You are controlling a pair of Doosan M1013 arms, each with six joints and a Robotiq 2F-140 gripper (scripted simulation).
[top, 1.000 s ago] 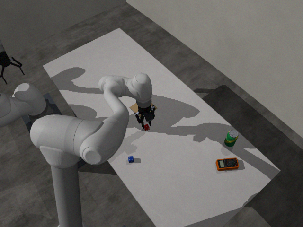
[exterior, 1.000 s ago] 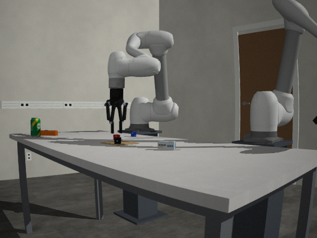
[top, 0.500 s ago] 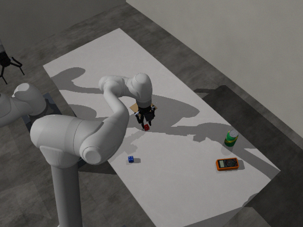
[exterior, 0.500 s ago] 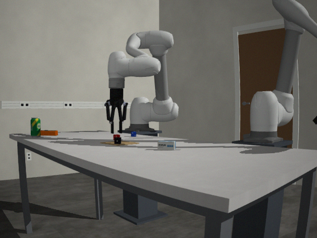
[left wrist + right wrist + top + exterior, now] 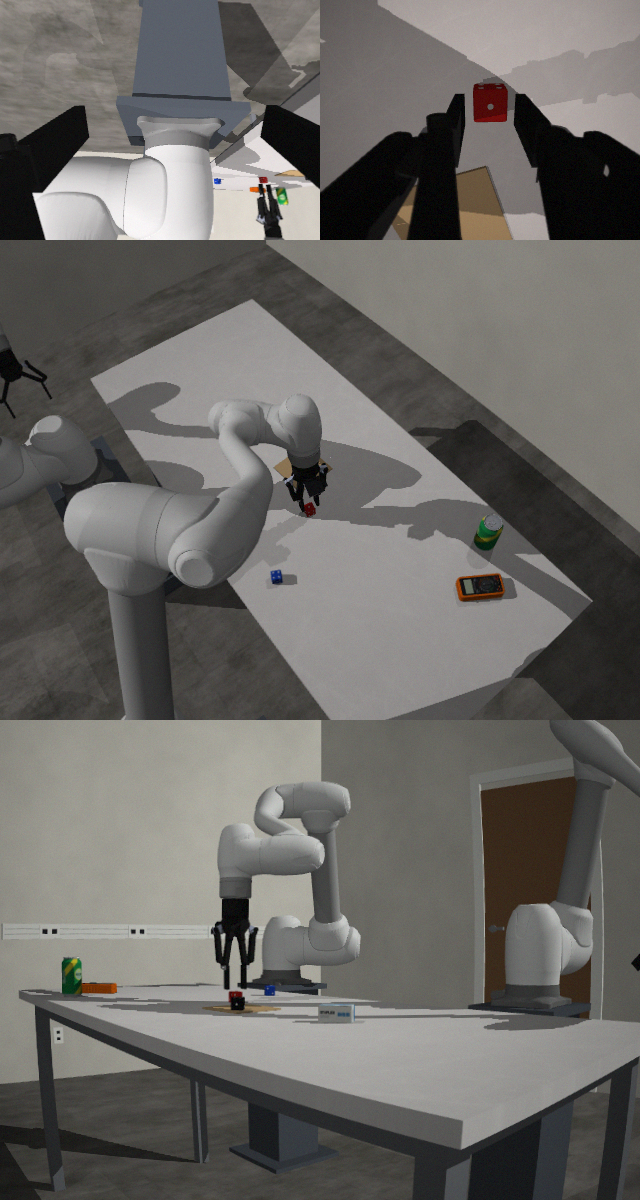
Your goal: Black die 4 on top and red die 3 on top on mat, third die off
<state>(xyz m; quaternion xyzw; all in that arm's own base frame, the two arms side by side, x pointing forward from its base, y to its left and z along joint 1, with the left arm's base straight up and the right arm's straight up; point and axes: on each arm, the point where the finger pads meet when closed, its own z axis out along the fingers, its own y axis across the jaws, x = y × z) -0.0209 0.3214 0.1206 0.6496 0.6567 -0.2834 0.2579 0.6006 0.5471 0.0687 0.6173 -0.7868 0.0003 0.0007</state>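
Note:
The red die (image 5: 309, 510) (image 5: 235, 994) (image 5: 263, 179) (image 5: 490, 112) lies off the mat (image 5: 283, 467) (image 5: 214, 1008) (image 5: 482, 197). In the right wrist view its large face shows one pip; a narrow face shows several. My right gripper (image 5: 310, 506) (image 5: 235, 987) (image 5: 489, 109) is partly open and empty, pointing down with its fingertips just above the red die. The black die (image 5: 237, 1003) rests on the mat; a side shows one pip, its top is unreadable. The blue die (image 5: 276, 576) (image 5: 269, 990) (image 5: 217, 181) lies off the mat. My left gripper (image 5: 32, 407) (image 5: 174, 121) is wide open and empty, off the table.
A green can (image 5: 487, 532) (image 5: 71, 975) and an orange multimeter (image 5: 480, 587) (image 5: 99, 988) stand far from the mat. A small white box (image 5: 336, 1013) lies near the mat in the exterior view. My right arm covers part of the mat in the top view.

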